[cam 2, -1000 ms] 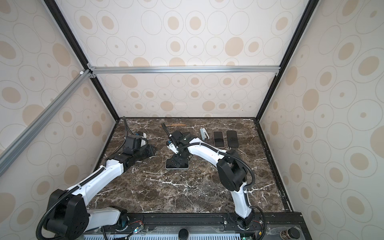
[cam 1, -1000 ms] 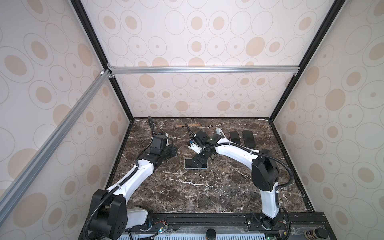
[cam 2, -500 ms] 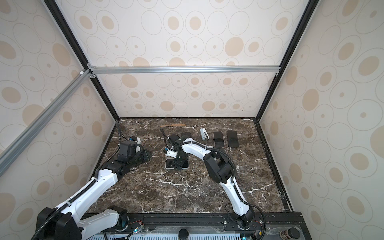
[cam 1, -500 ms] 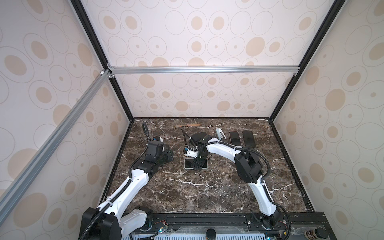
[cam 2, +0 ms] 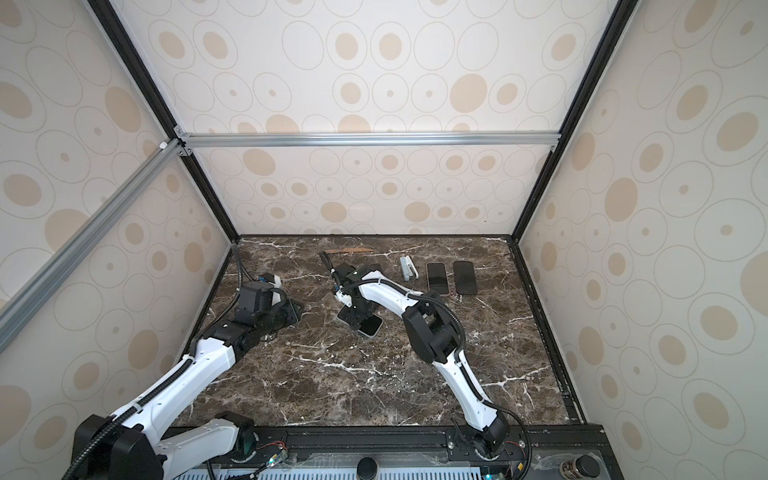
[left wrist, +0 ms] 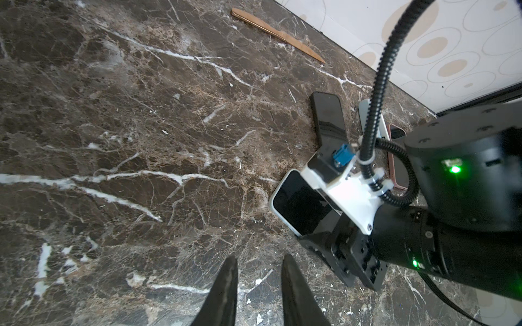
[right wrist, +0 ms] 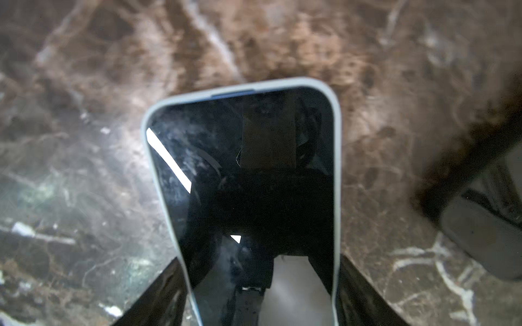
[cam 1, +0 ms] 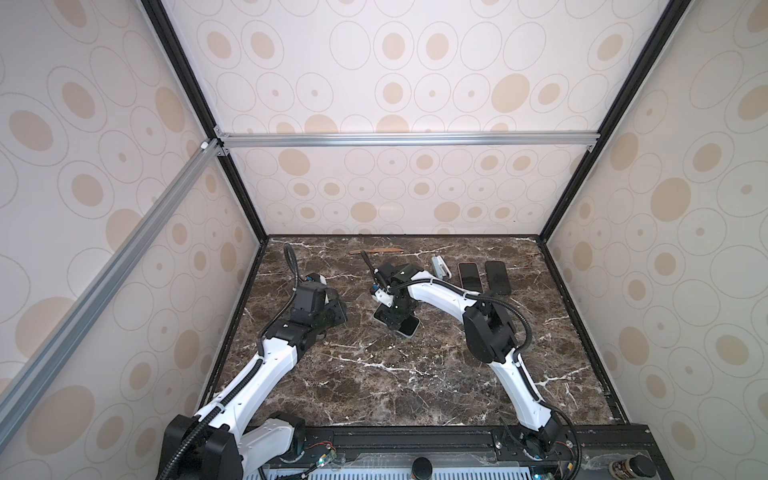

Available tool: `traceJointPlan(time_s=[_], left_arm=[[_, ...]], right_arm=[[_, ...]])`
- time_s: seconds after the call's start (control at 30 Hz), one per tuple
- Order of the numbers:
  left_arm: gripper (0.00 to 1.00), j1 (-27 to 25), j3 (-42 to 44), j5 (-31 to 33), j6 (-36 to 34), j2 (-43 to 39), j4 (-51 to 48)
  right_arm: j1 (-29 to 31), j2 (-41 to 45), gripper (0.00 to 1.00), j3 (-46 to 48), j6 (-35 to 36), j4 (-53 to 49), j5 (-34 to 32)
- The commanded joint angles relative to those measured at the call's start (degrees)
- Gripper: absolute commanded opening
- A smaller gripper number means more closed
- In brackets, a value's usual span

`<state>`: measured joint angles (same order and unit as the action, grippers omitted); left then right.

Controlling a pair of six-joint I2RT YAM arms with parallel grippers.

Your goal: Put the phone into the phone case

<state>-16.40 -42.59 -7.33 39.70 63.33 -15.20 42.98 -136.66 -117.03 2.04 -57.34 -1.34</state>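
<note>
Midway across the marble table [cam 1: 374,395], the phone [right wrist: 254,175] lies screen-up within the pale phone case [right wrist: 240,84], its long axis running straight out from the right gripper [right wrist: 260,259], whose jaws flank both long edges, pinching or not I cannot tell; the slightly open, empty left gripper [left wrist: 258,258] sits farther off.

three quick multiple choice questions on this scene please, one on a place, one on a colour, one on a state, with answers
1. Where does the wooden stick lie?
A) by the back wall
B) at the front edge
C) under the phone

2. What colour is the case rim around the phone at the right gripper?
A) red
B) pale grey-white
C) green

3. What does the left gripper hold?
A) the phone
B) the stick
C) nothing

Answers: 1 A, both top views show it along the far edge. 2 B, the right wrist view shows a pale rim around the dark screen. 3 C, its jaws stand apart with only the marble table between them.
</note>
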Motion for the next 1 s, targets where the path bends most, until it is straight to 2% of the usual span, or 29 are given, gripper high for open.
traceJointPlan(time_s=[0.0, 0.03, 0.07, 0.23, 0.3, 0.4, 0.53, 0.67, 0.83, 0.97], left_arm=[[0.28, 0.3, 0.7, -0.9, 0.6, -0.4, -0.4], [0.28, 0.3, 0.9, -1.3, 0.7, -0.3, -0.3], [0.28, 0.3, 1.2, -1.6, 0.8, -0.2, -0.2], [0.28, 0.3, 2.1, -3.5, 1.5, 0.8, 1.3], [0.28, 0.3, 2.3, -4.8, 1.7, 1.8, 2.0], [0.28, 0.3, 3.2, -5.9, 2.5, 2.7, 3.8], [0.28, -0.1, 4.4, -8.1, 4.1, 4.4, 6.5], [0.27, -0.8, 4.6, -8.9, 4.7, 5.9, 7.7], [0.27, -1.4, 4.5, -8.3, 4.9, 5.8, 7.8], [0.27, -1.5, 4.8, -8.0, 4.6, 5.2, 7.1]], right_arm=[[-0.8, 0.1, 0.76, 0.5, -16.0, -6.7, -1.4], [-0.8, 0.9, 0.83, 2.0, -18.1, -6.9, -0.5], [-0.8, 2.2, 0.85, 3.3, -20.1, -6.9, 0.0], [-0.8, 10.4, 0.85, 9.6, -23.4, -3.5, 7.2], [-0.8, 13.7, 0.84, 12.6, -23.2, -2.4, 7.6], [-0.8, 18.9, 0.74, 18.1, -21.2, 0.0, 5.0], [-0.2, 22.8, 0.46, 24.8, -16.8, 4.5, 5.9], [1.1, 22.5, 0.26, 26.8, -14.4, 6.7, 8.2], [2.2, 21.2, 0.16, 28.3, -14.2, 10.2, 9.1], [2.3, 19.5, 0.15, 29.0, -14.5, 11.3, 7.3]])
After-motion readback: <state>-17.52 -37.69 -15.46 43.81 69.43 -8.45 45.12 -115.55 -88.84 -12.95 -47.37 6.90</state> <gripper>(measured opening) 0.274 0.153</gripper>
